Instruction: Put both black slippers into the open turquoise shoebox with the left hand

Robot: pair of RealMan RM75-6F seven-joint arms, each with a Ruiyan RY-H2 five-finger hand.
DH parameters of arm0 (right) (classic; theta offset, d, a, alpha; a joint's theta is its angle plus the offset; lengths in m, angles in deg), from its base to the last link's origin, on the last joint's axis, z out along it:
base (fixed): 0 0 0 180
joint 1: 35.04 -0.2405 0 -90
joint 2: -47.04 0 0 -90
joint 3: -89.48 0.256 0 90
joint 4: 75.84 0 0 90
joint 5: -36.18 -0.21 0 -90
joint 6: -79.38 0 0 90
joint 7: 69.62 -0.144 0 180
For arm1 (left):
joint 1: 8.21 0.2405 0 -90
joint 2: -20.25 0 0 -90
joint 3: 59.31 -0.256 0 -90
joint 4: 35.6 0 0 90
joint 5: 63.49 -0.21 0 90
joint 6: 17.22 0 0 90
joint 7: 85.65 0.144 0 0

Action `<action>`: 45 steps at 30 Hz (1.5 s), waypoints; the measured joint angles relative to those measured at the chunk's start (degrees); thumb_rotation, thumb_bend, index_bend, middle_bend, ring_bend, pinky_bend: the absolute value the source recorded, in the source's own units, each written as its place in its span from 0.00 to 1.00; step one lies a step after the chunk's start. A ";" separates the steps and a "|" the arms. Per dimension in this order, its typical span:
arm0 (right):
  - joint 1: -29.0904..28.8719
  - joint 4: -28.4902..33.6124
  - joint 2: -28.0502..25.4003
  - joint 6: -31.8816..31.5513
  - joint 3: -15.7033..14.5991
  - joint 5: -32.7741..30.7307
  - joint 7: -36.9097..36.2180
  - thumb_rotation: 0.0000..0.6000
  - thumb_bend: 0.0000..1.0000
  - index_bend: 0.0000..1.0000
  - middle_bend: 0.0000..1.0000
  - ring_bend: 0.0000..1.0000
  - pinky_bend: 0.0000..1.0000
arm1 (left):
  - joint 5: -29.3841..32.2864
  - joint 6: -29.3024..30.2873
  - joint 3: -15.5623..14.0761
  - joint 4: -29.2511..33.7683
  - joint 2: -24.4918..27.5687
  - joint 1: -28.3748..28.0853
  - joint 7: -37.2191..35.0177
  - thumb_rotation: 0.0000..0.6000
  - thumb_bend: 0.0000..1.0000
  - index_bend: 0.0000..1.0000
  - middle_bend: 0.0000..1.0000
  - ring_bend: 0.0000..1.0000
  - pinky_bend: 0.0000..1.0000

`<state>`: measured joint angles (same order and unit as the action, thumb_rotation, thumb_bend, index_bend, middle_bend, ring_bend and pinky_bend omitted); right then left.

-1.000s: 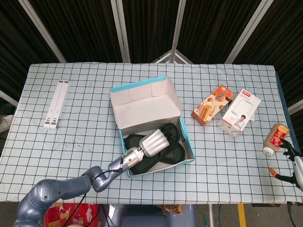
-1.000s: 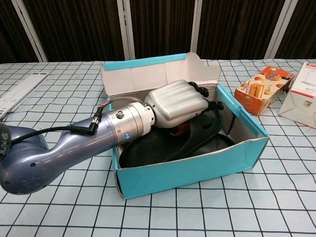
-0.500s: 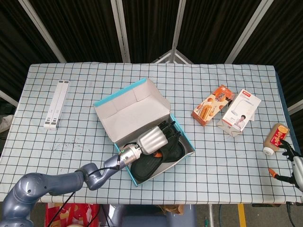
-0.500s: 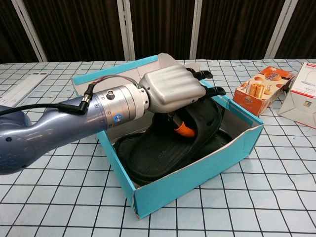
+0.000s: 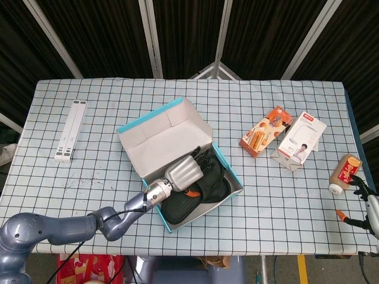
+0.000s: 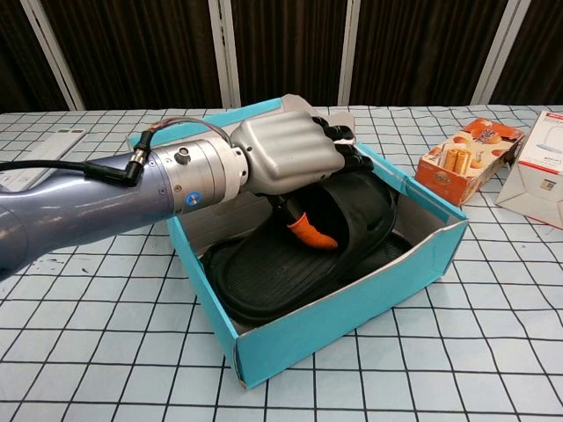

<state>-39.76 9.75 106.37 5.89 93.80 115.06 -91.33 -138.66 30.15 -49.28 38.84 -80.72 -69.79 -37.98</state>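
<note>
The turquoise shoebox (image 5: 166, 135) (image 6: 352, 308) stands open near the table's front, turned at an angle. Both black slippers (image 5: 190, 204) (image 6: 264, 272) lie inside it, the upper one (image 6: 361, 207) overlapping the lower. My left hand (image 5: 185, 170) (image 6: 286, 154) hovers over the box's rear left part. Its fingers curl just above the upper slipper's strap, and its orange-tipped thumb points in under the strap. My right hand (image 5: 368, 206) hovers at the table's right front corner, fingers apart and holding nothing.
A white flat strip (image 5: 71, 130) (image 6: 26, 163) lies at the far left. An orange snack box (image 5: 267, 131) (image 6: 466, 158) and a white carton (image 5: 302, 139) (image 6: 537, 167) sit right of the shoebox. A small bottle (image 5: 344, 173) lies by my right hand.
The shoebox was swung round to an angle a second ago. Since then my left hand has drawn up and back to the left, and the upper slipper has settled flatter in the box.
</note>
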 measured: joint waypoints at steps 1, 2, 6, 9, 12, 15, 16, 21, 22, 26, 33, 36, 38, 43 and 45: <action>0.01 0.01 0.00 -0.04 -0.01 0.02 0.04 1.00 0.23 0.14 0.26 0.33 0.33 | 0.19 0.30 0.08 0.28 0.08 0.04 0.28 0.30 0.19 0.00 0.12 0.00 0.14; 0.04 0.03 0.02 -0.16 0.00 0.03 0.11 1.00 0.23 0.14 0.26 0.33 0.33 | 0.23 0.84 0.14 0.43 0.16 0.08 0.52 0.30 0.19 0.00 0.12 0.00 0.14; 0.00 0.11 0.07 -0.03 -0.01 -0.06 0.41 1.00 0.23 0.14 0.26 0.33 0.33 | -0.27 2.59 0.20 1.06 0.66 0.18 0.90 0.30 0.19 0.00 0.12 0.00 0.14; -0.09 0.19 0.09 0.14 0.00 -0.15 0.64 1.00 0.23 0.14 0.26 0.33 0.33 | -0.69 3.74 0.39 2.18 1.41 0.30 0.57 0.30 0.19 0.00 0.12 0.00 0.14; -0.15 0.24 0.08 0.25 -0.04 -0.06 0.62 1.00 0.23 0.14 0.26 0.33 0.33 | -0.77 4.45 0.66 3.57 2.52 0.43 0.60 0.30 0.19 0.00 0.12 0.00 0.14; -0.14 0.28 0.05 0.28 -0.05 -0.14 0.60 1.00 0.23 0.14 0.26 0.33 0.33 | -0.61 4.79 0.80 5.40 3.90 0.55 0.97 0.30 0.19 0.00 0.12 0.00 0.14; -0.13 0.28 0.06 0.25 -0.03 -0.17 0.60 1.00 0.23 0.14 0.26 0.33 0.33 | -0.52 4.87 0.81 5.99 4.34 0.59 1.17 0.30 0.19 0.00 0.12 0.00 0.14; -0.04 0.42 -0.01 0.07 0.00 -0.19 0.68 1.00 0.23 0.14 0.26 0.33 0.33 | -0.03 5.24 0.72 9.67 6.73 0.81 2.49 0.30 0.19 0.00 0.16 0.00 0.14; -0.05 0.42 -0.01 0.10 0.00 -0.20 0.63 1.00 0.23 0.14 0.26 0.33 0.33 | -0.05 5.40 0.70 10.41 7.12 0.86 2.58 0.30 0.19 0.00 0.18 0.00 0.14; -0.13 0.23 0.06 0.43 0.02 -0.44 0.64 1.00 0.23 0.14 0.25 0.33 0.33 | -0.86 7.10 0.89 14.10 8.73 1.47 1.22 0.30 0.23 0.00 0.25 0.00 0.14; -0.05 0.44 -0.11 0.40 0.04 -0.53 0.54 1.00 0.23 0.14 0.26 0.33 0.33 | -1.09 10.57 2.30 22.43 11.26 4.10 -9.52 0.82 0.41 0.32 0.51 0.13 0.15; -0.08 0.51 -0.15 0.55 0.00 -0.55 0.58 1.00 0.23 0.14 0.26 0.33 0.33 | -0.64 11.98 2.68 27.54 13.96 6.07 -13.96 1.00 0.42 0.43 0.61 0.19 0.18; -0.14 0.62 -0.20 0.76 -0.05 -0.59 0.72 1.00 0.23 0.14 0.26 0.33 0.33 | -0.07 12.73 2.56 30.16 16.47 7.66 -15.77 1.00 0.42 0.46 0.63 0.22 0.19; -0.35 1.06 -0.42 1.37 -0.17 -0.73 1.07 1.00 0.23 0.14 0.26 0.33 0.33 | 2.45 13.37 1.17 33.06 19.11 10.39 -17.98 1.00 0.42 0.50 0.65 0.31 0.26; -0.31 1.06 -0.42 1.34 -0.14 -0.88 1.15 1.00 0.23 0.14 0.26 0.33 0.33 | 3.09 13.31 0.34 33.48 19.17 11.06 -19.06 1.00 0.42 0.50 0.67 0.34 0.31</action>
<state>-40.07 10.81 105.95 7.23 93.66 114.17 -90.18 -135.57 43.46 -48.94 72.33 -61.55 -58.73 -57.04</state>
